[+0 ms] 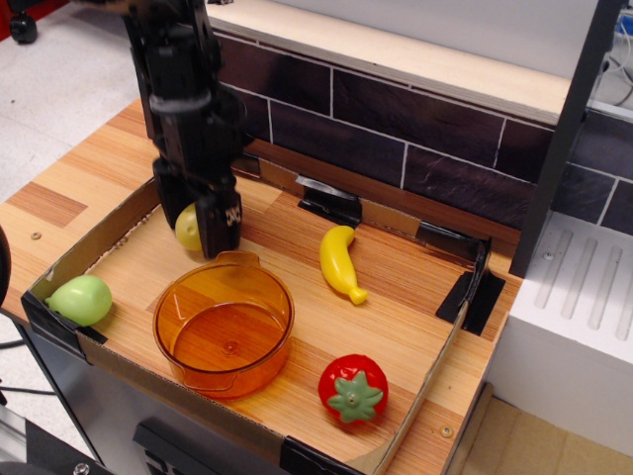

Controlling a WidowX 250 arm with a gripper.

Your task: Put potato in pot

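**End effector down over the potato, beside the pot**

The end effector straddled the potato, fingers either side; whether they gripped it I cannot tell. The potato sat on the surface just behind the pot (a short lift away). The wooden surface had low cardboard walls, with dark tiles behind. A banana, tomato and green fruit lay apart.
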